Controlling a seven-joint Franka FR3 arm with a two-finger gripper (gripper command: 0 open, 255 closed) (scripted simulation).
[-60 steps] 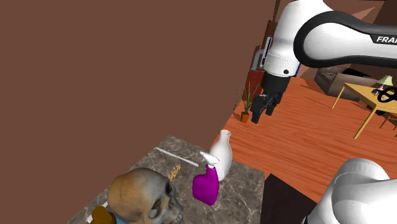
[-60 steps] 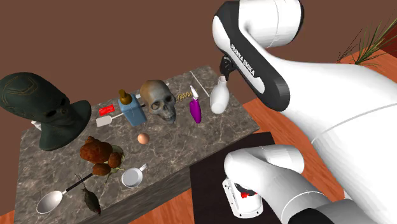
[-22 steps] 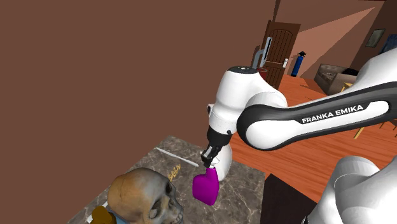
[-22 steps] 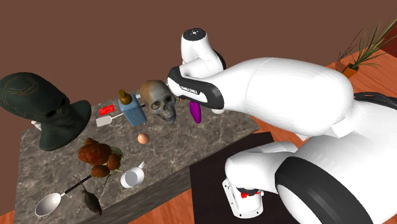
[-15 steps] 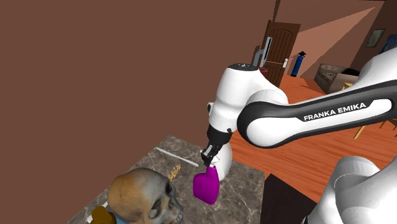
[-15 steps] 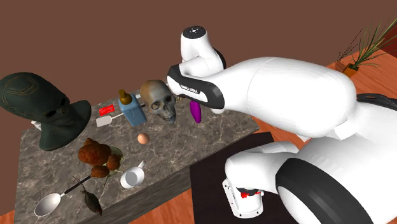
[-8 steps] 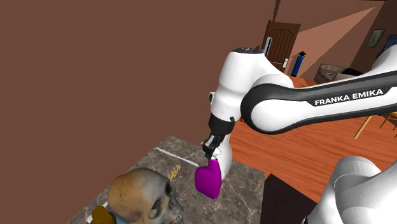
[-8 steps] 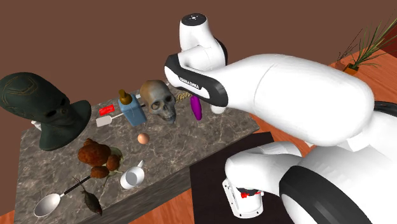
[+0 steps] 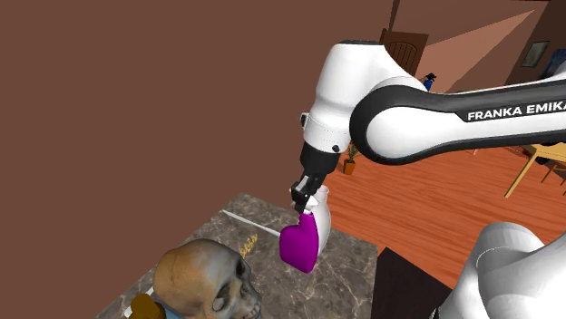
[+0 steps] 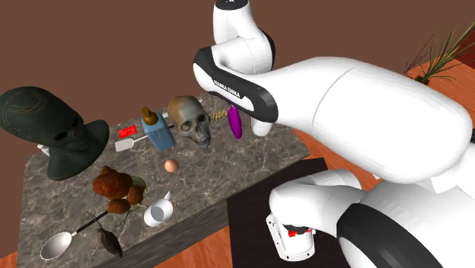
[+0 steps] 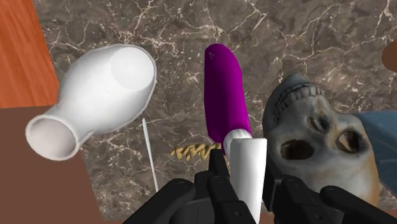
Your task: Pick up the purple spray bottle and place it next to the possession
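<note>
In the shoulder view the gripper (image 9: pixel 307 192) points down from the white arm and is closed on the white head of the purple spray bottle (image 9: pixel 299 246). The bottle's body hangs under it over the marble worktop (image 9: pixel 354 272), near a brownish skull (image 9: pixel 204 285) that sits toward that view's lower left. In the second exterior view the bottle hangs between the skull and the arm and appears clear of the marble. A blue bottle with a brown cap (image 10: pixel 157 131) stands on the skull's far side, and an egg (image 10: pixel 171 165) lies nearer the front edge. In the wrist view the black fingers (image 11: pixel 219 184) clasp the white spray head, with the purple body stretching away from them. A white vase (image 11: pixel 102 95) sits on one side of the bottle and the skull on the other, neither touching it. A gold spiral (image 11: pixel 194 151) and a thin white stick (image 11: pixel 149 153) lie on the marble by the gripper.
</note>
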